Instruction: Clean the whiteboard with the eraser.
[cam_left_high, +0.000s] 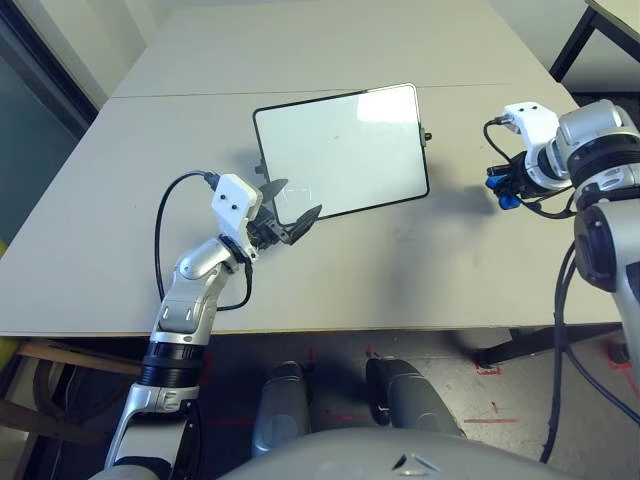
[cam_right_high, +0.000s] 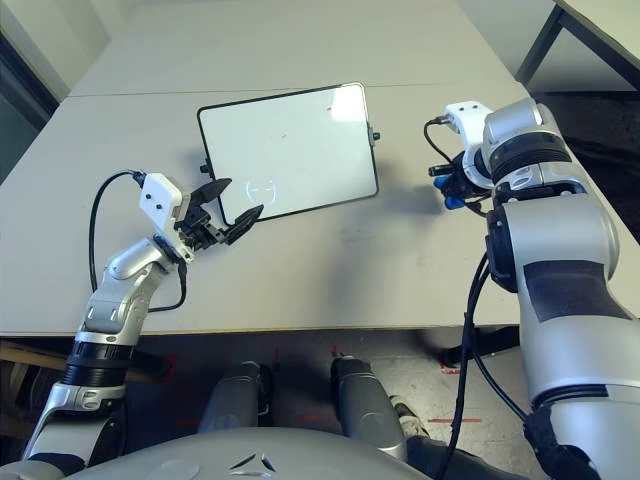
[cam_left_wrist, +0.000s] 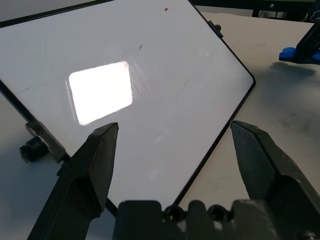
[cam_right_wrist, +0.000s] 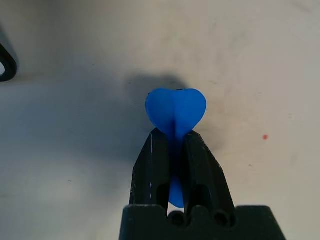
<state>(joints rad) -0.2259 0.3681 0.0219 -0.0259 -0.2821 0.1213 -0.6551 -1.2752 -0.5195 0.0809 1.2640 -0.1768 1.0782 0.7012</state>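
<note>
Nearest the robot, the left gripper (cam_left_wrist: 174, 124) stood wide and empty at the whiteboard's near left corner, its fingers not closed on the frame. The right gripper (cam_right_wrist: 174, 132) was narrow, holding the blue eraser (cam_right_wrist: 175, 107) pinched by its slim middle, with a rounded end sticking out beyond the fingertips. The eraser hung over the table (cam_left_high: 420, 270), well apart from the board, off its right side. The whiteboard (cam_left_high: 345, 140) stood propped up and slightly askew, to the left of the eraser and a little farther out. Picking up the eraser looked done; the wiping seemed done too, along with steadying the board. Farther across the white surface, a small red dot (cam_left_wrist: 166, 9) and a reddish fleck (cam_left_wrist: 141, 46) remained.
</note>
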